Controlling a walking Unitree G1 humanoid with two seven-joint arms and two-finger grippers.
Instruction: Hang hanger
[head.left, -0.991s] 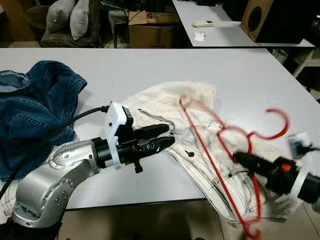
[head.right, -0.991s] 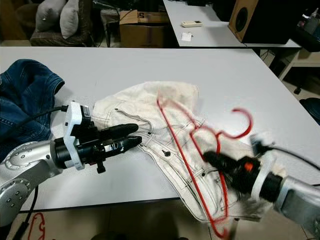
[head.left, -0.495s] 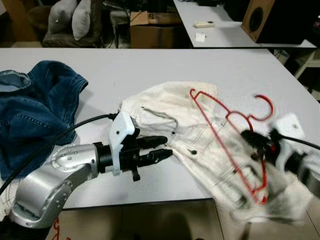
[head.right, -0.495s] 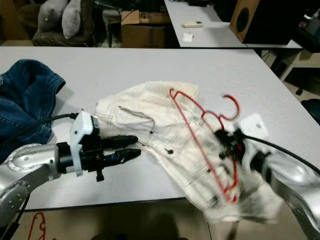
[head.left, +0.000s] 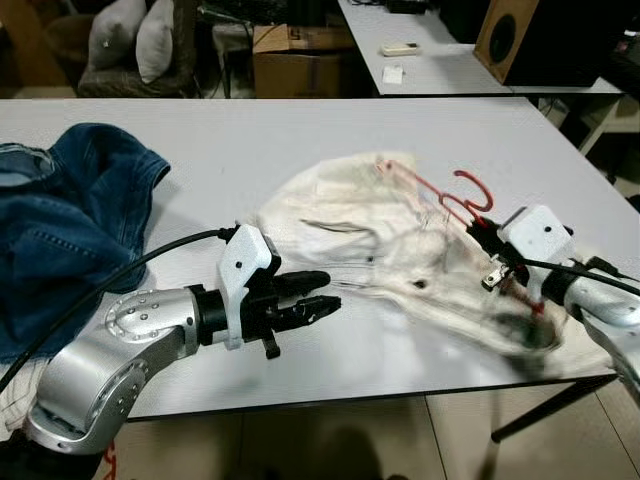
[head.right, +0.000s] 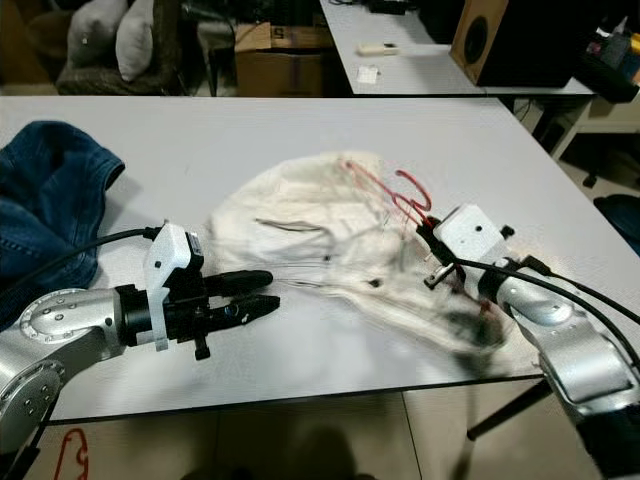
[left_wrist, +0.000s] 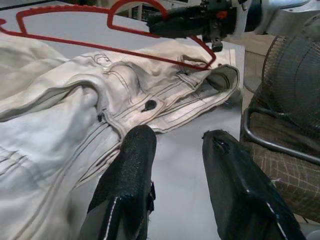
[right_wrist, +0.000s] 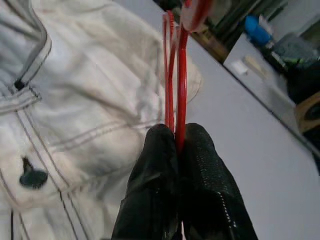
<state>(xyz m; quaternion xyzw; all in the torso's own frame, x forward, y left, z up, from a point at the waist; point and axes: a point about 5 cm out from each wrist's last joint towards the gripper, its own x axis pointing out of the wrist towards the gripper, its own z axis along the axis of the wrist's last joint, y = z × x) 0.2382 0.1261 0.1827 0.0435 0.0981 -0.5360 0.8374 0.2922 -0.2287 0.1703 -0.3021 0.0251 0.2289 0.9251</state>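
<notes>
Here, right tool (right_wrist: 176, 145) pinches thin red wire hanger (right_wrist: 175, 75)

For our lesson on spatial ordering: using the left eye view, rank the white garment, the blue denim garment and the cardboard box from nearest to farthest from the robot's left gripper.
1. White garment: on the table directly ahead of the left gripper.
2. Blue denim garment: on the table's left side.
3. Cardboard box: on the floor beyond the table's far edge.

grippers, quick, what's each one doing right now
Left gripper: jaws open, empty, by the white garment.
Right gripper: shut on the red hanger.
</notes>
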